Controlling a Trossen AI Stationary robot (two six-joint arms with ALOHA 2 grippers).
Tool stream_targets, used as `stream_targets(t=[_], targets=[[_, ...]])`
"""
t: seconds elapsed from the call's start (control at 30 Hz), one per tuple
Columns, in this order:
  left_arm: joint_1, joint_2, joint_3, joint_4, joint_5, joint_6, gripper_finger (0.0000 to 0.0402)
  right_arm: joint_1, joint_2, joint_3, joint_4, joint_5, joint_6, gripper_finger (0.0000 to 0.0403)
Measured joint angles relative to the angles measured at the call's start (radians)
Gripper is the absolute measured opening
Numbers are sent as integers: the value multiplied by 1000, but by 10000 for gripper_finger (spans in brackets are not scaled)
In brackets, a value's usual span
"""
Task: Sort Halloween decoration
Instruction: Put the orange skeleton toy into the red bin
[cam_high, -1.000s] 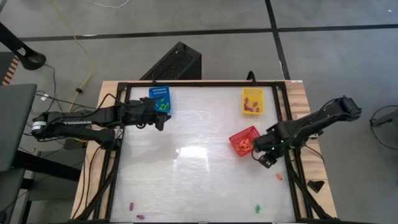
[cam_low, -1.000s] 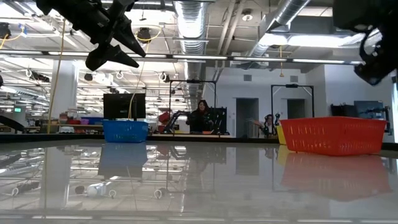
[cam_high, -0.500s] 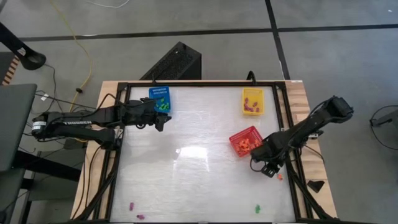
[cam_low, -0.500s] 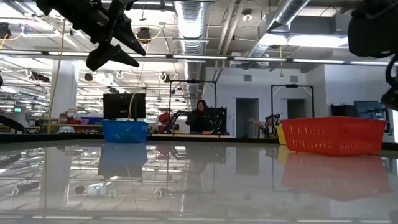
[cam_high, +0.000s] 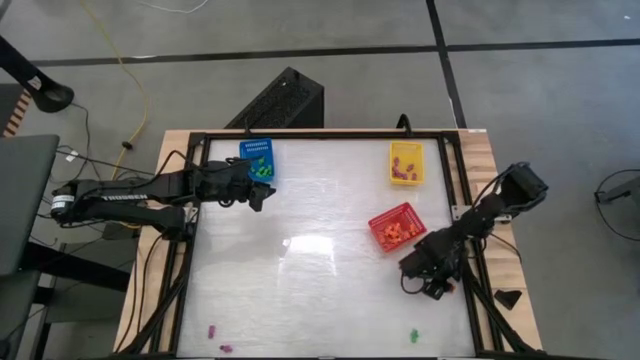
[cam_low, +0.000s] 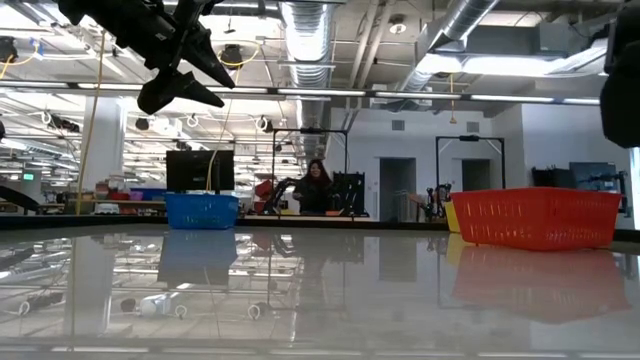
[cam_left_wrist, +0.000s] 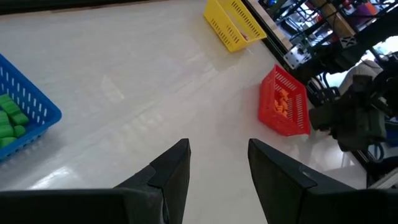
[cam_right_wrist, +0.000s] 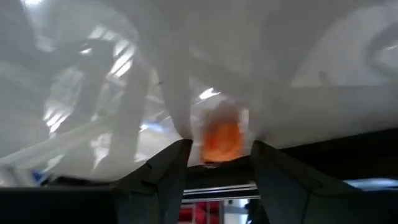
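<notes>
Orange piece (cam_right_wrist: 222, 140) sits between the parted fingers of the right gripper (cam_high: 436, 287), low at the table's right edge, near side of the red basket (cam_high: 395, 228); not clamped. Left gripper (cam_high: 262, 197) hovers spread beside the blue basket (cam_high: 257, 158), far left.

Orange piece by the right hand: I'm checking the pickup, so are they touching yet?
Cannot tell. The right wrist view shows the orange piece between the right hand's open fingers, blurred; contact is unclear.

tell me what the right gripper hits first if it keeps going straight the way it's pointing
Most likely the orange piece: in the right wrist view it lies on the table just ahead of the right gripper, in line with the gap between its open fingers. Depth is hard to judge.
</notes>
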Motion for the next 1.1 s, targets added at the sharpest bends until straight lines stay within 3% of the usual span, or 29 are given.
stream_targets(t=[0.13, 0.3, 0.63, 0.87, 0.97, 1.1], targets=[[0, 0, 0, 0, 15, -7, 151, 24, -1, -24, 87, -24, 71, 207], [-1, 0, 0, 0, 13, -7, 151, 24, -2, -28, 94, -21, 31, 195], [-1, 0, 0, 0, 8, -7, 151, 9, -1, -28, 92, 52, -19, 54], [-1, 0, 0, 0, 7, -7, 151, 10, -23, -25, 83, 64, -37, 54], [-1, 0, 0, 0, 6, -7, 151, 10, -71, 9, 25, 129, -38, 54], [-1, 0, 0, -1, -11, -7, 151, 10, -181, 73, -18, 328, -22, 54]])
